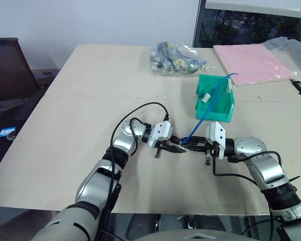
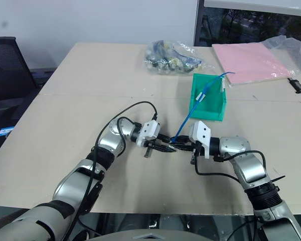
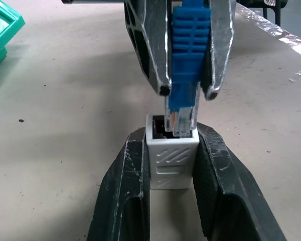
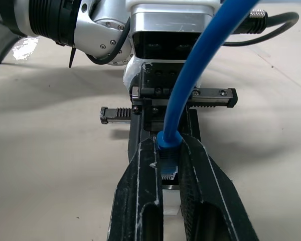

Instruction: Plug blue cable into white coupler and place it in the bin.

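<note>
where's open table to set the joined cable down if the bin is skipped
The table is bare left of the left pincer, out to its edge, and between the plastic bag and the arms. It is crowded around the bin and pink sheet.

Both arms bent inward, left gripper [image 1: 176,147] and right gripper [image 1: 189,147] tip to tip, apparently both clamped shut

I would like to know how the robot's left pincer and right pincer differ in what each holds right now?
The left pincer is shut on the small white plastic coupler block; the right pincer is shut on the thin blue cable at its plug. The left points right, the right points left. Both hover low over the beige table, fingertips meeting, plug tip entering the socket.
</note>
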### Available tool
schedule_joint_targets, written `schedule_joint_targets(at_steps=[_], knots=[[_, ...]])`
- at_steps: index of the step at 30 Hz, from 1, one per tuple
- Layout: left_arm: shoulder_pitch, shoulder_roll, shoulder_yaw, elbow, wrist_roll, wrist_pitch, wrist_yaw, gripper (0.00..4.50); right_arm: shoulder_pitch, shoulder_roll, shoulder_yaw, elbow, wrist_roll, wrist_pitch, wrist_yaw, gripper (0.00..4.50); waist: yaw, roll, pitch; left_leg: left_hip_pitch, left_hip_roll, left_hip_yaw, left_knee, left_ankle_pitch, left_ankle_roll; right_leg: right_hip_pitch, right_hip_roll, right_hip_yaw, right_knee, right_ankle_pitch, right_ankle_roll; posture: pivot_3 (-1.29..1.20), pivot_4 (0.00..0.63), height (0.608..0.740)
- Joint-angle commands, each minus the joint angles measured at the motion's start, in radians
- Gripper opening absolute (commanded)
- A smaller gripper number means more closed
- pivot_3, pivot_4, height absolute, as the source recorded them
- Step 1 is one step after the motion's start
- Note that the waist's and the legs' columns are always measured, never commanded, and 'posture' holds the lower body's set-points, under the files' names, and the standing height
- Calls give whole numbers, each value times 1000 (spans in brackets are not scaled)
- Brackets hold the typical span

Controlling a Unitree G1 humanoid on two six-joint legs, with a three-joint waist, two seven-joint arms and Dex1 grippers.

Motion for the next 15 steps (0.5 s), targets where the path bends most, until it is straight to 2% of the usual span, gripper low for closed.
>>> schedule_joint_targets(at_steps=[1,6,12,15], knots=[[13,-4,-24,26,52,-3,-1,568,16,-15,16,26,-37,0,-5,0,0,0,0,0,0,0,0,0,0,0,0,0,0,0,0,0,150,740],[12,-8,-21,28,52,2,2,568,17,-21,40,44,-69,15,-14,0,0,0,-1,0,0,0,0,0,0,0,0,0,0,0,0,0,150,740],[17,-16,-8,14,41,26,5,568,31,-64,171,69,-163,166,0,0,-2,0,-6,2,0,-1,0,0,0,2,-1,0,0,0,0,0,150,740],[25,-14,-3,-2,40,37,6,568,14,-59,179,75,-173,206,-34,0,-2,-4,-13,5,0,-1,-1,0,0,5,-1,-1,-1,0,0,0,150,740]])
